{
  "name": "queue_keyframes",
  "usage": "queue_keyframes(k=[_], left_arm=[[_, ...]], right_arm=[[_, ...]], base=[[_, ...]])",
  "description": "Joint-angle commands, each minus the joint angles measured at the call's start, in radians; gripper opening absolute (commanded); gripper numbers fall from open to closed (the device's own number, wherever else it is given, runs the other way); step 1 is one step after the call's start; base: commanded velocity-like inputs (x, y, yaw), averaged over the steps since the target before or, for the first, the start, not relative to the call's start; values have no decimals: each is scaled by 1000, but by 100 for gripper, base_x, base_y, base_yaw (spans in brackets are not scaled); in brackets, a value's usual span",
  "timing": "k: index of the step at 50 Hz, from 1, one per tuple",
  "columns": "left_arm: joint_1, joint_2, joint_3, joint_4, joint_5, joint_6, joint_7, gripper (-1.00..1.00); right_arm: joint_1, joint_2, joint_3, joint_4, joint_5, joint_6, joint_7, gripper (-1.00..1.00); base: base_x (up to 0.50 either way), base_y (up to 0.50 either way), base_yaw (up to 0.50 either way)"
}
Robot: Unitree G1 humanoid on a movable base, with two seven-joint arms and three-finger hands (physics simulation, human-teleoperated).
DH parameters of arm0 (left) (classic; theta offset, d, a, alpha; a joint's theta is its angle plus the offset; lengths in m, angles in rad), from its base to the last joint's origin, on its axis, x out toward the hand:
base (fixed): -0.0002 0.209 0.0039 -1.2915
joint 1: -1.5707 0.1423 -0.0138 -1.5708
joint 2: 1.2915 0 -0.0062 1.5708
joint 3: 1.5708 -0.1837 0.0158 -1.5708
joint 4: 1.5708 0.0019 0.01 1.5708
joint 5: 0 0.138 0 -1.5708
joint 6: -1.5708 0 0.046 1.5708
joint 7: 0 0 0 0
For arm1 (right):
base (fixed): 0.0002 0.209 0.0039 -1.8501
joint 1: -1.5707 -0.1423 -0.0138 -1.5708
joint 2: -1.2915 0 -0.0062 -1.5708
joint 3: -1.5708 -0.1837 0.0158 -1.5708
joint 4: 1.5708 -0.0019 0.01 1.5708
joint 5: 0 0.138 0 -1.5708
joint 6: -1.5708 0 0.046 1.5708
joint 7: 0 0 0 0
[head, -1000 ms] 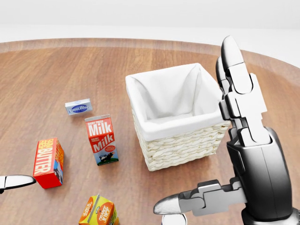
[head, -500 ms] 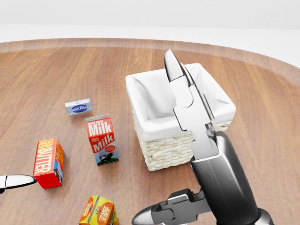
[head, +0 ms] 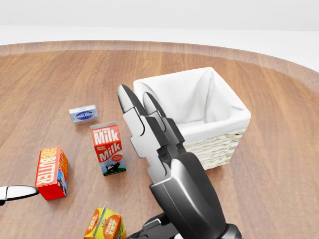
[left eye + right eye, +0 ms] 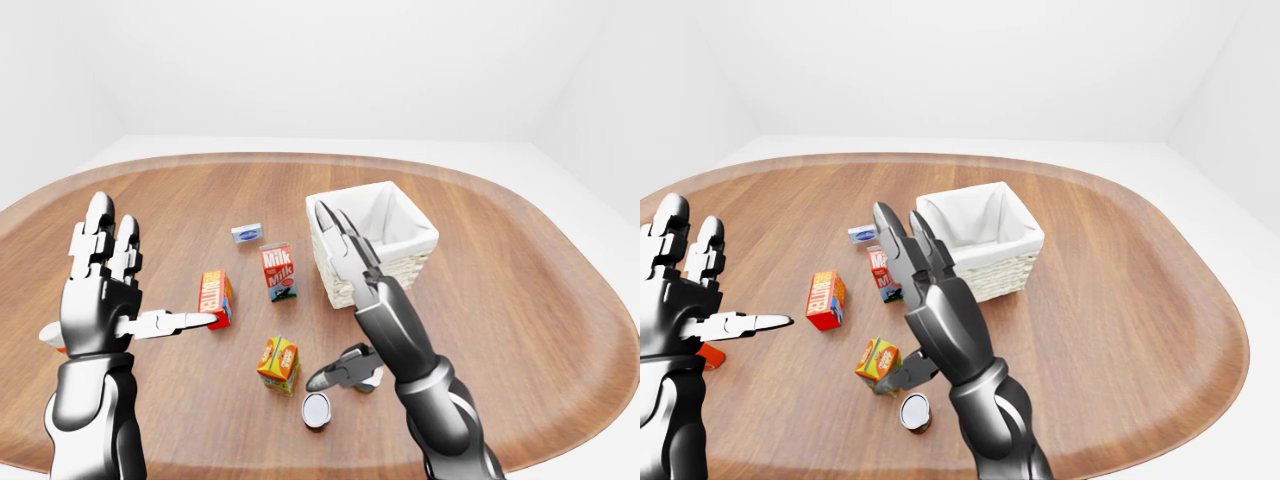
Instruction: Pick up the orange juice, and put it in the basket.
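Note:
The orange juice carton (image 4: 279, 364) stands on the wooden table, low in the views, and shows partly at the bottom edge of the head view (image 3: 104, 225). The wicker basket (image 3: 234, 124) with a white liner stands up and to the right of it and holds nothing. My right hand (image 4: 345, 300) is open, fingers stretched up and overlapping the basket's left side in the head view. Its thumb (image 4: 335, 374) points left, just right of the juice. I cannot tell if they touch. My left hand (image 4: 150, 275) is open and raised at the left.
A milk carton (image 3: 107, 148), a red butter box (image 3: 51, 172) and a small blue-and-white box (image 3: 83, 113) sit left of the basket. A can (image 4: 317, 410) lies below the juice near the table's edge. A red thing (image 4: 710, 355) peeks from behind my left hand.
My right hand has swept left across the head view, from right of the basket to its left side. The left thumb and the objects have not moved.

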Motion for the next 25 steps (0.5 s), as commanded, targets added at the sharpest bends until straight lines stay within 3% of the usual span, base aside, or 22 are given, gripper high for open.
queue_keyframes(k=[1, 25], left_arm=[[3, -2, 0, -3, 1, 0, -2, 100], [5, -5, 1, -13, 5, 0, -5, 100]], right_arm=[[7, 1, 42, 87, -19, 0, -21, 100], [10, 7, 62, 288, 0, 0, -68, 100]], base=[[0, 0, 0], [0, 0, 0]])
